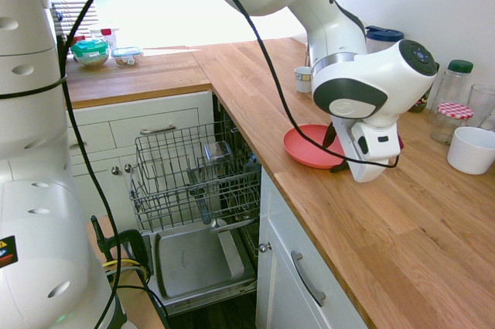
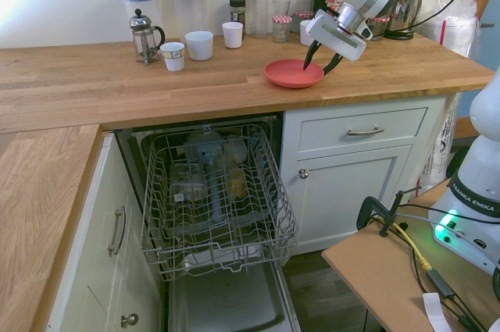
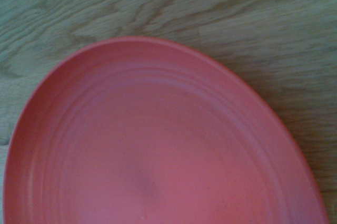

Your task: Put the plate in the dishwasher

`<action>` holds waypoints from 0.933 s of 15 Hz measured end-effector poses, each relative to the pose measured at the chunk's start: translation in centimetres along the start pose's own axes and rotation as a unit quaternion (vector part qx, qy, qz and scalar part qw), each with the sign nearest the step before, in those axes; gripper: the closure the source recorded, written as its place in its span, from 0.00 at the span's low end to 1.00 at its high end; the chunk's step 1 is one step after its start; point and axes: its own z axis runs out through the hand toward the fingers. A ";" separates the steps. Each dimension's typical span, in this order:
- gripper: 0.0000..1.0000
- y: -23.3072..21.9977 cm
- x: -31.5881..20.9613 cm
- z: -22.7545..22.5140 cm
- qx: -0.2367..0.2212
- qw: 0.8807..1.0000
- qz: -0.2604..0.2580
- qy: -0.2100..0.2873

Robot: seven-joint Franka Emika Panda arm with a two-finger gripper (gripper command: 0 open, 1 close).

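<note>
The coral-red plate (image 1: 308,149) (image 2: 291,73) lies flat on the wooden counter, near its front edge and just beside the dishwasher bay. My gripper (image 1: 335,151) (image 2: 323,62) is tilted down over the plate's edge on the side away from the dishwasher. Its dark fingers stand apart, well above the plate, and I see no grip on it. The wrist view is almost filled by the plate (image 3: 158,145) on the wood grain. The dishwasher (image 1: 197,178) (image 2: 215,191) is open, its door down and its grey wire rack pulled out with some items in it.
Along the counter's back stand a French press (image 2: 143,35), two jugs (image 2: 190,8), white mugs (image 2: 199,44), jars (image 2: 281,27) and a kettle (image 2: 404,8). A white bowl (image 1: 470,149) sits close behind my wrist. White cabinet drawers (image 2: 363,130) flank the dishwasher.
</note>
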 end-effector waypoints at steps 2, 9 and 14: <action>1.00 -0.1 0.2 0.2 -0.001 1.000 -0.002 -0.001; 1.00 -0.7 0.6 1.1 -0.003 1.000 -0.007 -0.002; 1.00 -1.1 0.5 1.2 -0.002 1.000 -0.017 -0.003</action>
